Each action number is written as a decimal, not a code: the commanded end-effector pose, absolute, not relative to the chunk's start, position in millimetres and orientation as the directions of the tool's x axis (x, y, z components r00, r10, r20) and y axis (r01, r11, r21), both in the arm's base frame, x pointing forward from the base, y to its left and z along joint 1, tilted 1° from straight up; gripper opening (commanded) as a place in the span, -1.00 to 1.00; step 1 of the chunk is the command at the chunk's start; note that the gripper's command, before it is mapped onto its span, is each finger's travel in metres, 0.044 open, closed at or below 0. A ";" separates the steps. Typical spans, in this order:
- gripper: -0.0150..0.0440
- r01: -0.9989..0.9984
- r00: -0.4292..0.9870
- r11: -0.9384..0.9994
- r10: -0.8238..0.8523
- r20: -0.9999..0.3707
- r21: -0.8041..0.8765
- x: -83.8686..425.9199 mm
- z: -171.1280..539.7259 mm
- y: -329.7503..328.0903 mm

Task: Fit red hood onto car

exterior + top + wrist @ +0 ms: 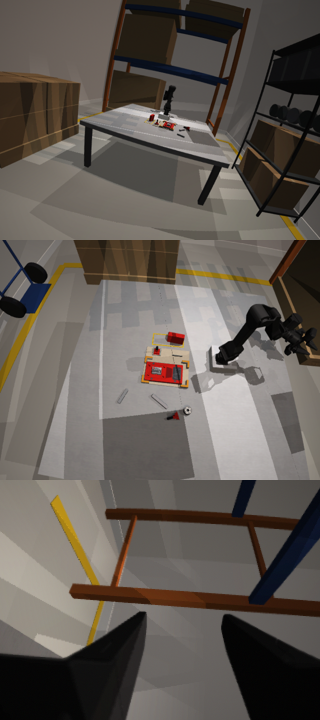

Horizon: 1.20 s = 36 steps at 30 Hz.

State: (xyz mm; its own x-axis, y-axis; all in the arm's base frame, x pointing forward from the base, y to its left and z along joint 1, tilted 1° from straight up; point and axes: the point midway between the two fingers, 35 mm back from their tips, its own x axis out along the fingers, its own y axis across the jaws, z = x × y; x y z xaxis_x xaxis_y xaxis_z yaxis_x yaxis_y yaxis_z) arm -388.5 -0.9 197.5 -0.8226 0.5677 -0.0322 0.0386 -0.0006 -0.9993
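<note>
The hood point(176, 338) point(151, 117) is a red shell. It looks tall in the exterior view, as if standing on an edge, at one end of a yellow outline point(153, 339) on the table. Its corner holes cannot be made out. The red chassis point(168, 372) lies in the beige jig point(165, 357) between orange corner brackets, with the grey engine block point(156, 370) in its deck and small pegs around it. My gripper point(312, 351) point(184, 620) is open and empty, raised beyond the arm's base, far from the hood and chassis, facing away from them.
A red piece with a black stick point(156, 351) stands on the jig beside the chassis. Two grey bars point(122, 395) point(159, 401), a wheel point(187, 410) and another red-and-black piece point(175, 416) lie on the table. The wrist view shows an orange rack point(175, 598).
</note>
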 end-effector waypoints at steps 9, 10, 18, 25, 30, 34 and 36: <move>-0.49 0.030 -0.951 -0.324 0.281 -0.127 -0.945 -386.0 182.2 -105.6; -0.49 0.044 -0.960 -0.367 0.241 -0.140 -0.929 -383.2 180.0 -119.4; -0.49 0.168 -0.979 -0.550 0.008 -0.206 -0.818 -353.1 170.0 -195.9; -0.49 0.354 -0.935 -0.620 -0.221 -0.278 -0.700 -307.4 161.7 -265.7; -0.49 0.467 -0.884 -0.670 -0.329 -0.333 -0.577 -277.0 153.0 -298.9; -0.49 0.588 -0.803 -0.696 -0.441 -0.400 -0.413 -235.3 142.7 -332.9; -0.49 0.641 -0.753 -0.697 -0.493 -0.436 -0.320 -211.3 137.3 -348.1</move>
State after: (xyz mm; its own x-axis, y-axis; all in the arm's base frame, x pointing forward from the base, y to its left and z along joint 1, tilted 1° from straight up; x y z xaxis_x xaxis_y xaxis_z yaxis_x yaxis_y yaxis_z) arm -243.0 -325.0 142.5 -0.8201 -0.4176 -0.3912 0.5656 -0.6949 -0.4441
